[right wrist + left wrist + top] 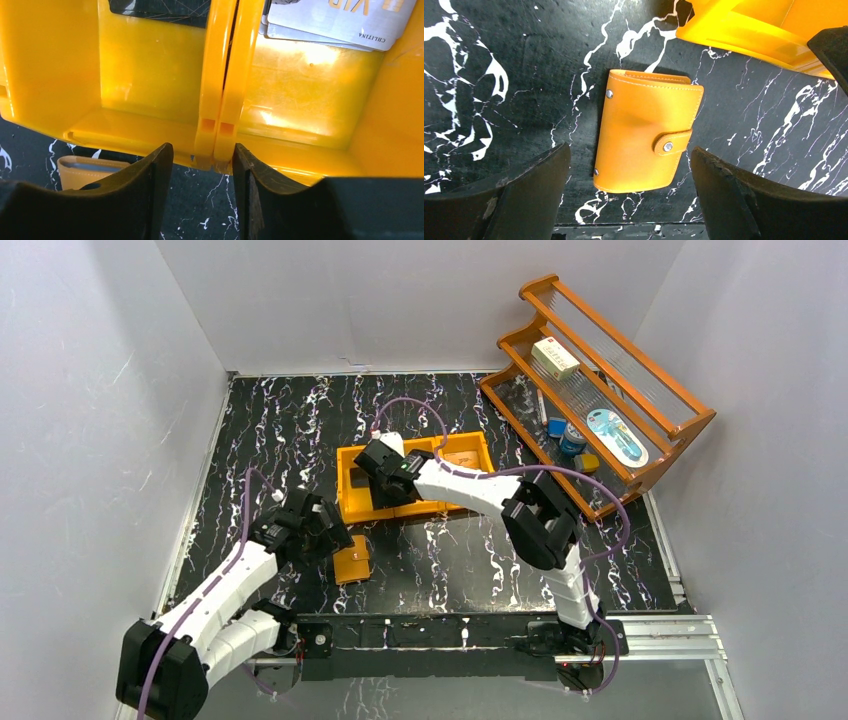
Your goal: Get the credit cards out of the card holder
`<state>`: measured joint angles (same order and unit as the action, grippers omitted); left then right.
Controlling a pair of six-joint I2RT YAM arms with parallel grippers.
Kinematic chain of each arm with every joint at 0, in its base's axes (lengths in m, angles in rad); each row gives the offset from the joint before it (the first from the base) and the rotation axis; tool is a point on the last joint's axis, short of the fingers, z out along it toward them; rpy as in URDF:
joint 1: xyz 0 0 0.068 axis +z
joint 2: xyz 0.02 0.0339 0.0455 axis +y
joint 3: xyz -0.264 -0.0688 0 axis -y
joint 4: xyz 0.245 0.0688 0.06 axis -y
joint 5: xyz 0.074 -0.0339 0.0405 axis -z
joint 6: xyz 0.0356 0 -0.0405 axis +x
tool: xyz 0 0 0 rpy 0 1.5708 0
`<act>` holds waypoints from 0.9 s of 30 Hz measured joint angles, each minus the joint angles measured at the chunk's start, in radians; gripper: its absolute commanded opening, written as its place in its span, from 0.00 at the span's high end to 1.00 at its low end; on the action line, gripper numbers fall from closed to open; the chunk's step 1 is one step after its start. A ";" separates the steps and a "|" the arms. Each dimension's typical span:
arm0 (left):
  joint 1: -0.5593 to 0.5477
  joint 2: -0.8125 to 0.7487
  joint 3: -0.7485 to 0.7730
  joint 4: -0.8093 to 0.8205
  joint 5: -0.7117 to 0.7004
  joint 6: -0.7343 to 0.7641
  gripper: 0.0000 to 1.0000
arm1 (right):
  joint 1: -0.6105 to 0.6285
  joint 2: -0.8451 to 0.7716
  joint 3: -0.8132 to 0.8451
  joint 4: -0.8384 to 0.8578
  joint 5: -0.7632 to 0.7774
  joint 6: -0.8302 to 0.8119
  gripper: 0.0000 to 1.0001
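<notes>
Left claw [630, 150] spread above the shut card holder [644, 130], ready to grab. Right claw [202, 150], at 1 o'clock, straddles the bin divider [220, 75]; grip unclear.

White walls [90, 390], black marbled tabletop [300, 420]

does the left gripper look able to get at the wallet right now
Probably yes. The left gripper is open right above the wallet, which lies flat and closed on the table with nothing on it. The bin stands apart from it, out of the way.
</notes>
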<state>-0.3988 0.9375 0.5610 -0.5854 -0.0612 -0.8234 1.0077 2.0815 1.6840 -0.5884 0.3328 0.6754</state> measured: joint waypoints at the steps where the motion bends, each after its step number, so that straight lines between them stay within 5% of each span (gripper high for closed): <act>1: 0.000 0.000 -0.008 0.006 0.010 -0.001 0.15 | 0.005 -0.002 0.000 -0.001 -0.003 -0.002 0.41; 14: 0.000 0.082 -0.077 0.137 0.120 0.018 0.43 | 0.007 -0.298 -0.200 0.069 -0.042 0.033 0.34; 22: -0.001 0.150 -0.084 0.225 0.193 0.048 0.50 | 0.003 -0.412 -0.453 0.116 -0.069 0.108 0.34; 27: -0.005 0.168 -0.086 0.270 0.226 0.061 0.47 | -0.014 -0.373 -0.462 0.154 -0.122 0.134 0.39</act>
<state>-0.4038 1.1053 0.4747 -0.3149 0.1646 -0.7624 0.9936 1.7088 1.2224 -0.4339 0.2104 0.8089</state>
